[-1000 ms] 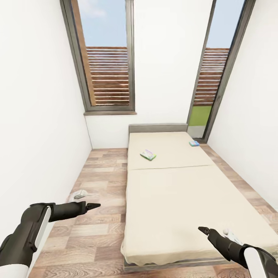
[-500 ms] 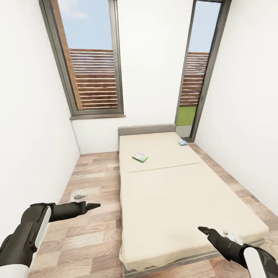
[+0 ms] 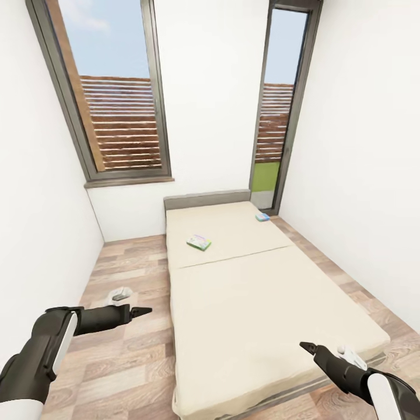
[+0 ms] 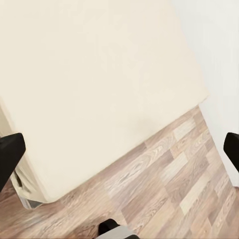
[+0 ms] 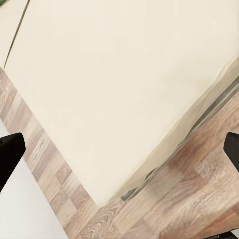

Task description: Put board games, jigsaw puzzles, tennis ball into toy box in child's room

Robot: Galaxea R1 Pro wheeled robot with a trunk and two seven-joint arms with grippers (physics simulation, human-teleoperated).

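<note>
The bed [image 3: 256,309] with its beige two-part mattress and low grey headboard lies ahead, running away from me. Two board games rest on its far half: a green and white box [image 3: 199,242] near the left side and a smaller blue box [image 3: 262,217] at the far right corner. My left gripper [image 3: 143,311] hovers open over the floor left of the bed. My right gripper [image 3: 304,346] hangs open above the bed's near right corner. Both wrist views look down on a mattress corner [image 4: 99,84] [image 5: 124,84] between wide-apart fingertips [image 4: 9,154] [image 5: 10,149]. The table and toy box are out of view.
The small white and grey shape over the wooden floor left of the bed is part of my left arm. White walls close in on both sides. A large window [image 3: 111,105] and a tall glass door [image 3: 274,140] fill the far wall. Floor strips run along both sides of the bed.
The whole picture has shifted left and down, so the camera has moved. Both arms hold the same pose, and the boxes lie where they were on the bed.
</note>
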